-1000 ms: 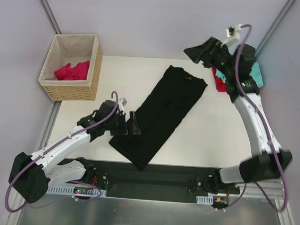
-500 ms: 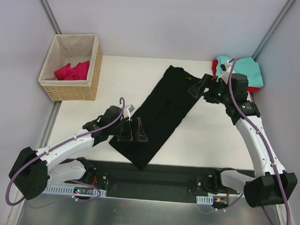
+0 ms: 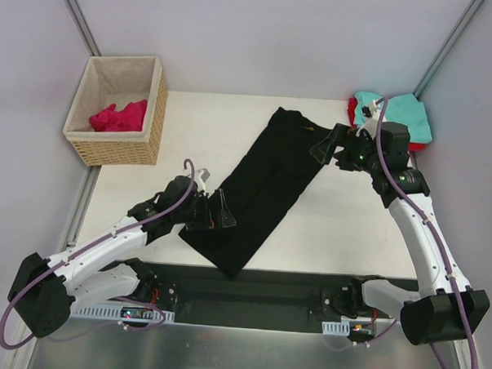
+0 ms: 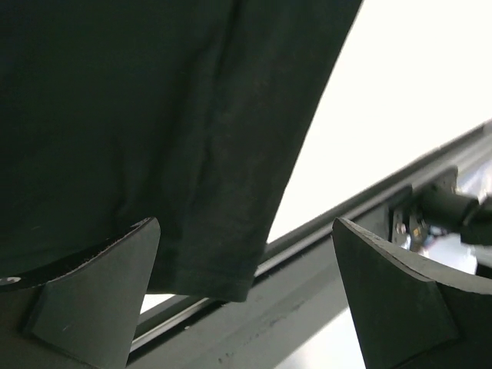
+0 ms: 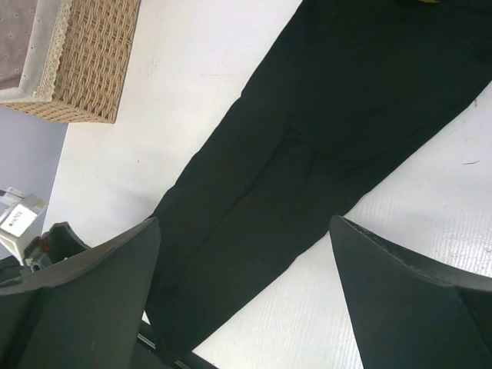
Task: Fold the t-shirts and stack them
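- Top external: black t-shirt (image 3: 266,189) is lying long-folded on the table (image 3: 350,226). The left gripper (image 3: 220,212) is hanging over its near-left edge and the right gripper (image 3: 328,143) over its far-right corner, both jaws spread.
- Left wrist: fingers (image 4: 92,300) are standing wide apart over the black t-shirt's near hem.
- Right wrist: jaws are standing spread above the black t-shirt, with the wicker basket (image 5: 84,69) left of it.

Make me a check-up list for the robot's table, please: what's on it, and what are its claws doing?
Surface: white table; the black shirt's near corner reaches past its front edge.
Job's things: black t-shirt folded into a long strip, lying diagonally; teal t-shirt at the far right corner, red t-shirt peeking out beside it; pink t-shirt crumpled in the basket.
Clutter: wicker basket, far left corner.
Grippers: left gripper open over the black shirt's near end; right gripper open above its far end.
Cables: purple cable along each arm.
Surroundings: pale walls, metal frame posts.
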Controlling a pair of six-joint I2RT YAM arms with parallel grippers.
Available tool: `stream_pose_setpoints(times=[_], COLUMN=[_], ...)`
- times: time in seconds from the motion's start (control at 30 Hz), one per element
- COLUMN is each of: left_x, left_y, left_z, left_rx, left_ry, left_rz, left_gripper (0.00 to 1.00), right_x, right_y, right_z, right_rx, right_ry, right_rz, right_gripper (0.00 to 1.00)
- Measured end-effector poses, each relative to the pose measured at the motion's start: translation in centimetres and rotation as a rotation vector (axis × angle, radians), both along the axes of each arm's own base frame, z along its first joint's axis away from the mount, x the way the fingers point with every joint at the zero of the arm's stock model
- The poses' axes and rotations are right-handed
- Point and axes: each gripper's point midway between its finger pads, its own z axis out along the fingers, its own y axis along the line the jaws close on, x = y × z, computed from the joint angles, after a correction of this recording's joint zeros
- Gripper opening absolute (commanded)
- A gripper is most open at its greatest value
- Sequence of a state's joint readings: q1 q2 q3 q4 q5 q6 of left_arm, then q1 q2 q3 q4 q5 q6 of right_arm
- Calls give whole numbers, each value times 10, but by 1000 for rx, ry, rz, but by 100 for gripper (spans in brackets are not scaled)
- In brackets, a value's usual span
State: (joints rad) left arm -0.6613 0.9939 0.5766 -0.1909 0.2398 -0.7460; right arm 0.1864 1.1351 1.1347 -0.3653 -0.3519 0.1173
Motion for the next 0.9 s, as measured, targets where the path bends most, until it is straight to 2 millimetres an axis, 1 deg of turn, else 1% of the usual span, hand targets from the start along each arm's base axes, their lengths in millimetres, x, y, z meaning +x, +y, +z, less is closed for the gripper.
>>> stream_pose_setpoints(times=[0.1, 0.17, 0.27, 0.37, 0.53, 0.77, 0.9], left_x=[4, 6, 6, 2, -4, -6, -1], left_y=[13, 20, 28, 35, 48, 73, 81], left_z=[4, 2, -10, -26, -47, -68, -68], left_rx=[22, 32, 69, 109, 154, 172, 138], left_ry=[-37, -46, -20, 23, 65, 95, 75], left_rz=[58, 91, 119, 136, 168, 254, 313], left_gripper=[96, 96, 96, 96, 96, 96, 96], right_x=[-1, -2, -2, -3, -7, -10, -12], right_y=[0, 0, 0, -1, -1, -2, -2], right_z=[2, 3, 4, 3, 1, 4, 3], right_rx=[-2, -2, -1, -2, -3, -5, -7], right_ry=[-9, -13, -15, -13, -13, -21, -18], right_rz=[2, 3, 4, 4, 4, 8, 10], right_gripper=[96, 96, 96, 96, 96, 96, 96])
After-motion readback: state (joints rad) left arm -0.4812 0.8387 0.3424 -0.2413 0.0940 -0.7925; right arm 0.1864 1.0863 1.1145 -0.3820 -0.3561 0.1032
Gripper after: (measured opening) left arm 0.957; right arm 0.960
